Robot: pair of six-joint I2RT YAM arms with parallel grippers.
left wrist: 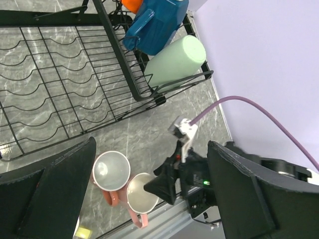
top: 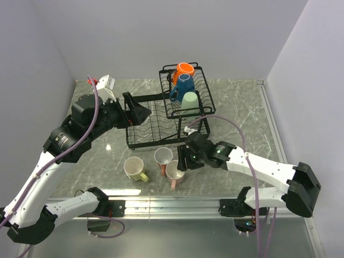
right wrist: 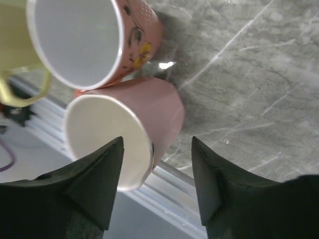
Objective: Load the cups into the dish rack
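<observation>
The black wire dish rack [top: 153, 126] stands mid-table. Its upper basket holds an orange cup [top: 184, 70], a blue cup [top: 183, 86] and a pale green cup [top: 190, 102]. A yellow cup [top: 134, 169] and two pink cups [top: 163, 157] [top: 174, 172] stand on the table in front. My right gripper [top: 181, 161] is open at the nearer pink cup [right wrist: 159, 109]. One finger is over its pale inside and the other is outside its wall. My left gripper [top: 140, 112] is open and empty above the rack's lower tray [left wrist: 50, 74].
The metal rail [top: 177, 201] runs along the table's near edge, just in front of the nearer pink cup. The printed pink cup [right wrist: 134, 30] touches the plain one. The yellow cup [right wrist: 10, 55] is close on their left. Walls close in the back and both sides.
</observation>
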